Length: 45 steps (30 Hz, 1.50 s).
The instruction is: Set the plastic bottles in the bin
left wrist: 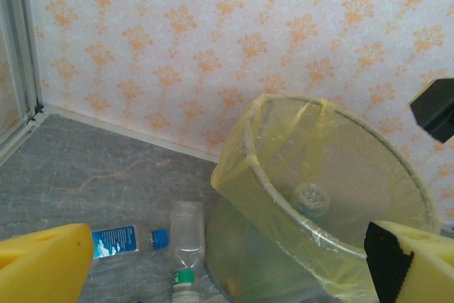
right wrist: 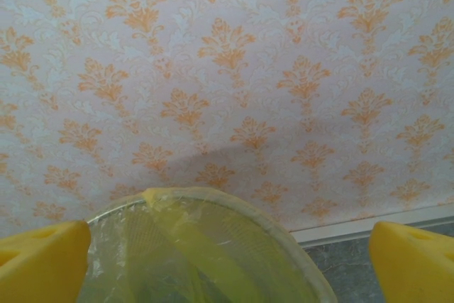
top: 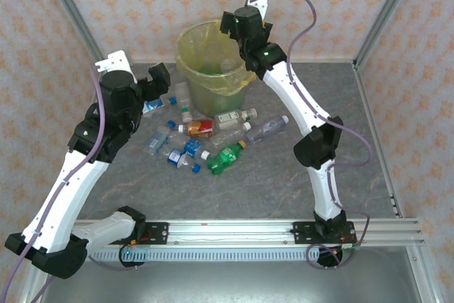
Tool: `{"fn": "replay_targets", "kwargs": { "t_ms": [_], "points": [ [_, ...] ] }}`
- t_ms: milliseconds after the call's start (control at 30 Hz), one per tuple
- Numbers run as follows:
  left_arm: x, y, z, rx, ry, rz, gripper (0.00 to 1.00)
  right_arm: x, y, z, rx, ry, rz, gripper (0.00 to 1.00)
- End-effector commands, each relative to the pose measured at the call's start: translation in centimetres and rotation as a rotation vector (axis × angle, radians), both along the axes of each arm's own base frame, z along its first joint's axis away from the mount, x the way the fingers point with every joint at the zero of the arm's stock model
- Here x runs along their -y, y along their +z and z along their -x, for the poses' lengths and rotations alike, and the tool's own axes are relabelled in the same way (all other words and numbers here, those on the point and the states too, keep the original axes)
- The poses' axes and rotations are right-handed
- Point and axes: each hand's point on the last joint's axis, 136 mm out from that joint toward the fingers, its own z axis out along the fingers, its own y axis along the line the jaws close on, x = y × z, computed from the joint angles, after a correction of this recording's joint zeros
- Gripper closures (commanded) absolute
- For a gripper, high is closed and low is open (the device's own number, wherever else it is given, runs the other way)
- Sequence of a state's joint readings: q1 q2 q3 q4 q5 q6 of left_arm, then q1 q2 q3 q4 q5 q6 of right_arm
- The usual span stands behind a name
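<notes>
Right gripper (right wrist: 230, 253), released and empty, hangs over the bin (top: 202, 79) near the desk's far edge. Left gripper (left wrist: 228, 260), also released, is nearer the bottles (top: 227, 155), which are scattered nearward of the bin.

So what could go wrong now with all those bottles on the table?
The open right end effector hangs low over the bin; it might snag the yellow liner or tip the bin. The bottles lie crowded together, so grabbing one could send its neighbours rolling.
</notes>
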<state>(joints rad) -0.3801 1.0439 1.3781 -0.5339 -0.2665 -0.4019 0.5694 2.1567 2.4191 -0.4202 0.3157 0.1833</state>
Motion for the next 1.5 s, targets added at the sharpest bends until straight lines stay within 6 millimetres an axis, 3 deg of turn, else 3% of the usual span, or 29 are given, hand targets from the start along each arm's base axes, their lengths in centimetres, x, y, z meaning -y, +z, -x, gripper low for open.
{"fn": "replay_targets", "kwargs": {
  "t_ms": [0,200,333,667,1000,1233,1467],
  "points": [
    [0.5,-0.9,0.8,-0.023,-0.035,0.003,0.01,1.4,4.2,2.9,0.032,-0.017,-0.055,0.00],
    [1.9,-2.8,1.3,-0.045,-0.120,0.037,0.01,3.4,3.2,5.3,-0.052,-0.077,-0.146,0.00],
    [2.7,-3.7,1.6,-0.061,-0.167,0.067,0.01,4.6,1.2,7.6,-0.135,-0.103,-0.230,0.00],
    [4.7,-5.2,2.7,-0.089,-0.257,0.120,0.01,8.9,-6.8,13.2,-0.316,-0.231,-0.342,0.00],
    [5.4,-6.0,1.0,-0.079,-0.235,0.193,0.01,13.1,-17.3,16.3,-0.502,-0.273,-0.386,0.00],
    [5.8,-6.2,-0.8,-0.096,-0.208,0.203,0.01,12.3,-24.6,17.7,-0.656,-0.208,-0.399,0.02],
    [6.2,-6.2,-1.7,-0.115,-0.172,0.286,0.01,11.1,-30.4,17.2,-0.816,-0.141,-0.459,0.07]
  ]
}}
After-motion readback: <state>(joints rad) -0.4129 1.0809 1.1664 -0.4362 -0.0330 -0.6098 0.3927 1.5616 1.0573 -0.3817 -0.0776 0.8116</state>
